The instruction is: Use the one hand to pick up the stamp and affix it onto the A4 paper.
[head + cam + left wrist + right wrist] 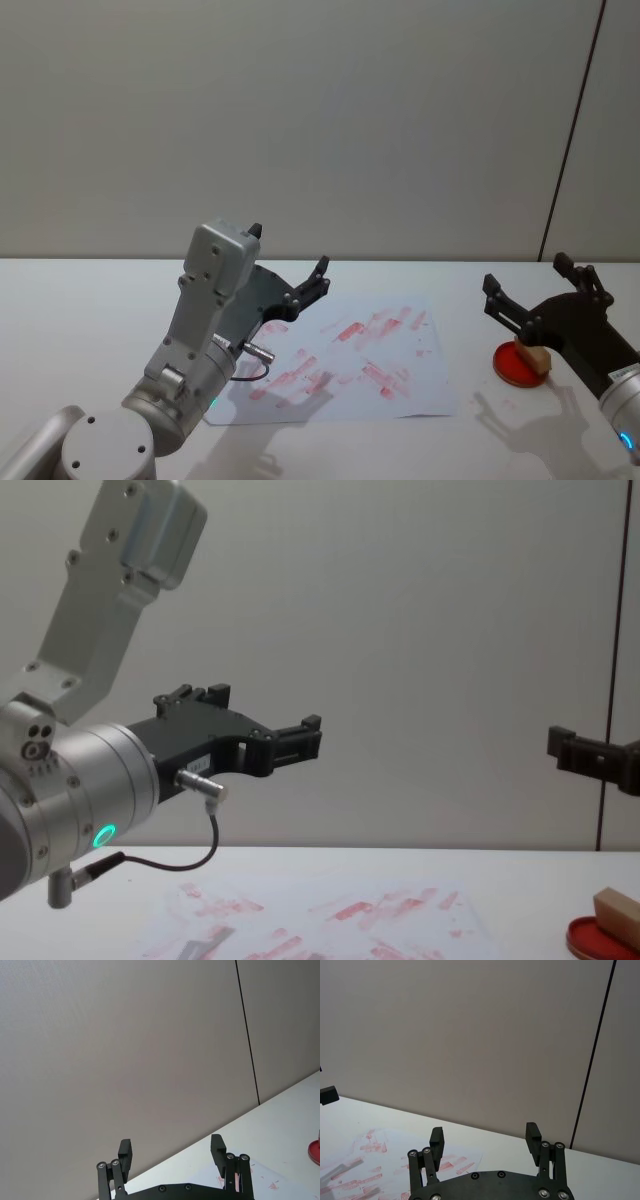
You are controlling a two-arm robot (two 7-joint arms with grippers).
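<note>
The stamp (535, 358), a small tan wooden block, rests on the round red ink pad (513, 366) at the right of the table; in the chest view the stamp (618, 911) sits at the lower right edge. The A4 paper (350, 358), white with many smeared red marks, lies flat at the table's middle. My right gripper (526, 273) hovers open in the air above and just behind the stamp, holding nothing. My left gripper (290, 250) is raised open over the paper's left part, also with nothing in it.
The white table (80, 310) runs to a plain grey wall behind. A dark vertical seam (572, 130) in the wall stands at the far right. The left arm's grey body (200, 340) rises over the paper's near left corner.
</note>
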